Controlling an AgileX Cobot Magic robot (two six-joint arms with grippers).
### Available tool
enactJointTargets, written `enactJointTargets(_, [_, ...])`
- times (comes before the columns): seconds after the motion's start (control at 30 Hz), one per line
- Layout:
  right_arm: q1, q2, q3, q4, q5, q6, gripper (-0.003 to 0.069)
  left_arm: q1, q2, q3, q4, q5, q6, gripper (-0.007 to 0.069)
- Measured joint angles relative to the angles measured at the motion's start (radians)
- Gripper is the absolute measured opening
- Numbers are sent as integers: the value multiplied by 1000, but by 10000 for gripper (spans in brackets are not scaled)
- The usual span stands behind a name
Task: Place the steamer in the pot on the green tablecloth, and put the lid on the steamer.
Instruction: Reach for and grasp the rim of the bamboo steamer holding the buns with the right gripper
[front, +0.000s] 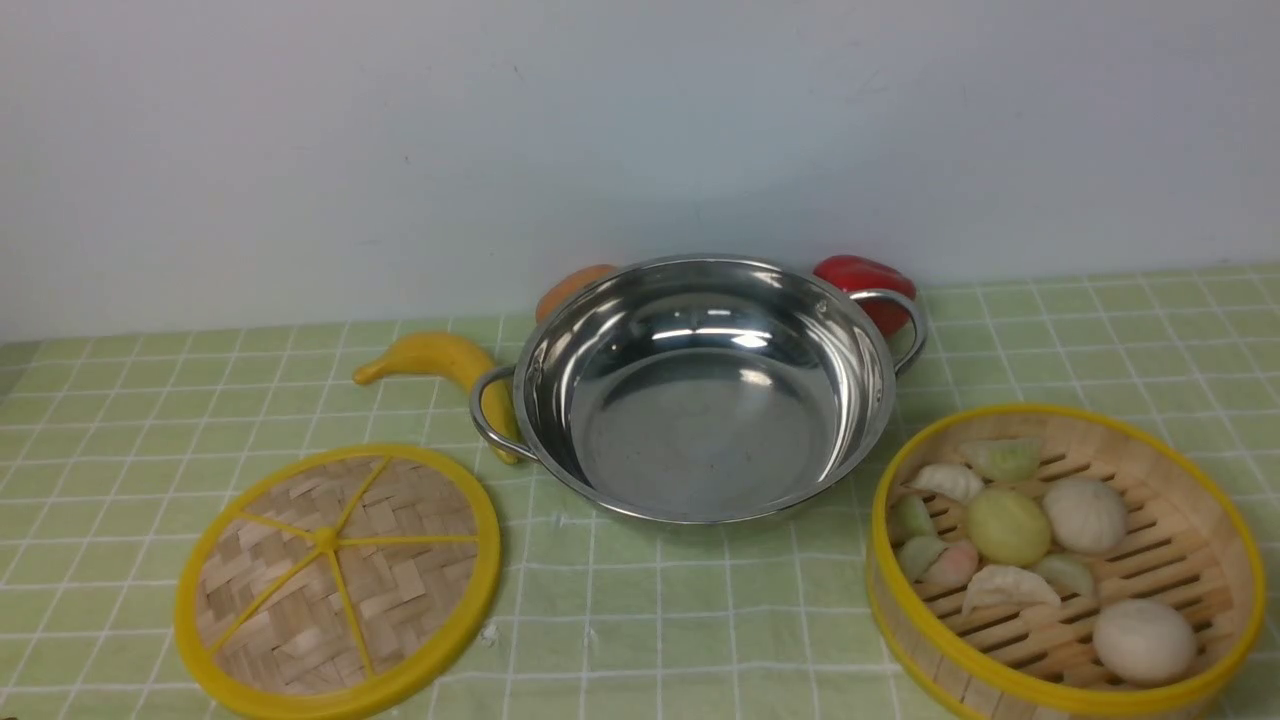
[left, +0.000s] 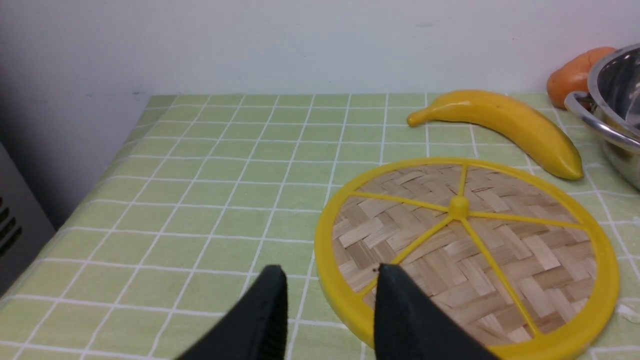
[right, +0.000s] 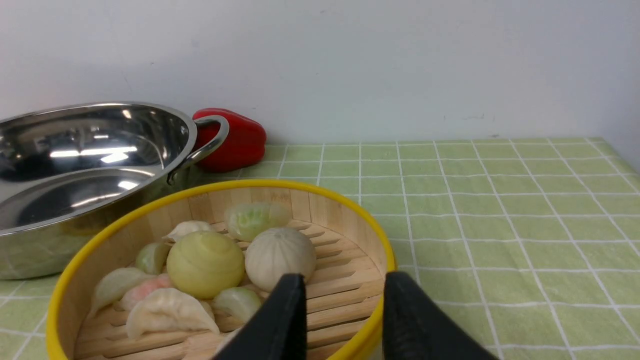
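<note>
The shiny steel pot (front: 705, 385) stands empty at the middle of the green tablecloth (front: 640, 620). The steamer (front: 1065, 560), holding pale dumplings and buns, sits on the cloth to the pot's right. The flat woven lid (front: 338, 580) lies on the cloth to the pot's left. Neither gripper shows in the front view. In the left wrist view my left gripper (left: 330, 272) is open, its fingertips in the air short of the lid (left: 467, 250). In the right wrist view my right gripper (right: 342, 280) is open, its fingertips in the air short of the steamer (right: 220, 265), beside the pot (right: 90, 160).
A yellow toy banana (front: 435, 360) lies by the pot's left handle. An orange toy (front: 572, 285) and a red toy pepper (front: 865, 280) sit behind the pot against the white wall. The cloth's left edge drops off in the left wrist view (left: 107, 170).
</note>
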Motion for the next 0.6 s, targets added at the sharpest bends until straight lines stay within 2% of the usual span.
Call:
enactJointTargets(0.4, [0,0,0,-6,0,-3,240,0,0,0,3,0,7,243])
enactJointTargets(0.5, [0,0,0,36,-15,7,240,0,0,0,3,0,8,243])
enactJointTargets(0.6, [0,0,0,155,-78,43,240,0,0,0,3,0,9,243])
